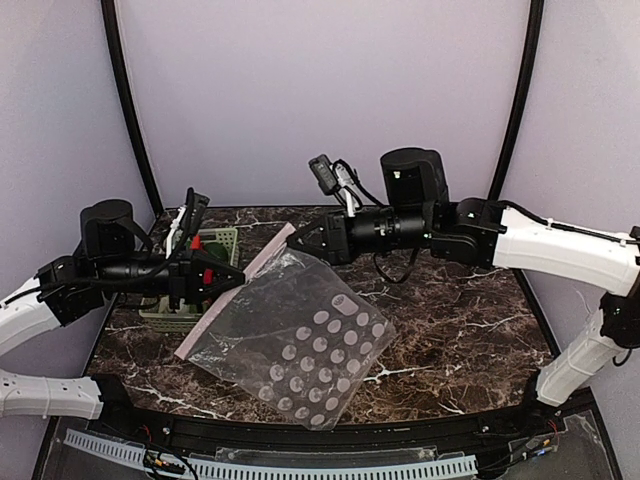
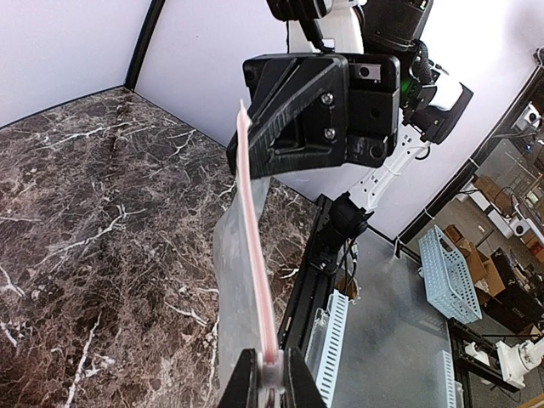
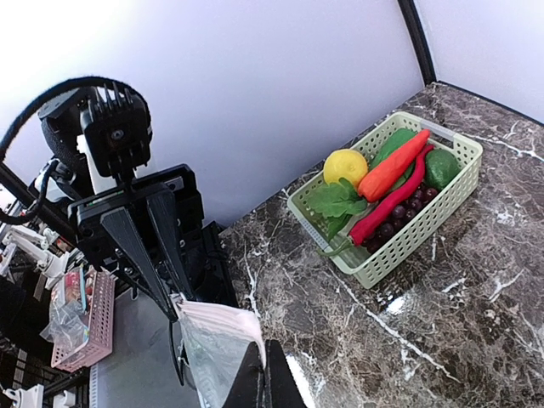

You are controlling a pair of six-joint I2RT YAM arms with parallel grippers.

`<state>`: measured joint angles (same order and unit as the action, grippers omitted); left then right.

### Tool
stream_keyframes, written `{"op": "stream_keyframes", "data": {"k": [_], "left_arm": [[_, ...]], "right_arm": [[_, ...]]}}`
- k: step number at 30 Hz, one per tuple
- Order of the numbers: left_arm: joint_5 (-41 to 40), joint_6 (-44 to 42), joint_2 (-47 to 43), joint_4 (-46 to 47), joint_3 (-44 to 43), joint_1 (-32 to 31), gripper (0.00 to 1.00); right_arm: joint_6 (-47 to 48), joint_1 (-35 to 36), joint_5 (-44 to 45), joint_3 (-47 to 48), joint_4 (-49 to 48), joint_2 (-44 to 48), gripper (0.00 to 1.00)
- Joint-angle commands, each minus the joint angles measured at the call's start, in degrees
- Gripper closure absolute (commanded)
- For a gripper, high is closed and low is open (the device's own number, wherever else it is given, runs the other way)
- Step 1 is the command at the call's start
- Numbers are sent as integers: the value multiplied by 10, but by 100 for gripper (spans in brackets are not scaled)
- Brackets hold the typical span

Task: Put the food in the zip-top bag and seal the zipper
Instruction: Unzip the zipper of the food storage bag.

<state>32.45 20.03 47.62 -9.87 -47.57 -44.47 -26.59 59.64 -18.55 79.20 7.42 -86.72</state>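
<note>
The clear zip-top bag (image 1: 300,340) with white dots hangs between my two grippers, its lower part hanging free above the marble table. Its pink zipper (image 2: 255,255) runs taut from my left gripper (image 2: 270,361), shut on the strip, up to my right gripper (image 2: 246,144), shut on the far end. From the right wrist, my right gripper (image 3: 270,365) pinches the bag (image 3: 212,340), with the left gripper (image 3: 174,297) on the other end. The food sits in the pale green basket (image 3: 425,221): a lemon (image 3: 345,164), a red chili (image 3: 391,204), a green leaf (image 3: 336,200) and an orange piece (image 3: 391,166).
In the top view the basket (image 1: 222,240) stands at the back left, partly hidden by my left arm (image 1: 130,268). The table's front edge carries a black rail (image 1: 300,435). Dark marble lies bare on the right (image 1: 460,320).
</note>
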Motion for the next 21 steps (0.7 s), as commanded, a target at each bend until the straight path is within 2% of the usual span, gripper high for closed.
{"op": "stream_keyframes", "data": {"k": [1, 7, 9, 11, 12, 14, 16, 21], "left_arm": [[56, -21, -28, -112, 6, -3, 99], [29, -16, -55, -112, 11, -3, 99], [20, -16, -56, -102, 10, -3, 99], [1, -23, -56, -95, 11, -4, 99], [-8, -26, -58, -93, 12, -3, 99], [-43, -36, -62, -84, 19, -3, 99], [-73, -47, -67, -73, 27, -3, 99], [-125, -59, -62, -52, 42, -4, 99]], "right_arm": [[5, -44, 108, 1, -20, 34, 100], [-10, -46, 116, 10, -17, 28, 100], [-16, -45, 104, 19, -6, 21, 83], [-26, -46, 102, 23, 6, 21, 56], [-32, -46, 105, 24, 12, 22, 46], [-47, -45, 115, 24, 24, 28, 32], [-76, -42, 131, 21, 32, 32, 25], [-127, -5, 203, 28, 39, 20, 15]]}}
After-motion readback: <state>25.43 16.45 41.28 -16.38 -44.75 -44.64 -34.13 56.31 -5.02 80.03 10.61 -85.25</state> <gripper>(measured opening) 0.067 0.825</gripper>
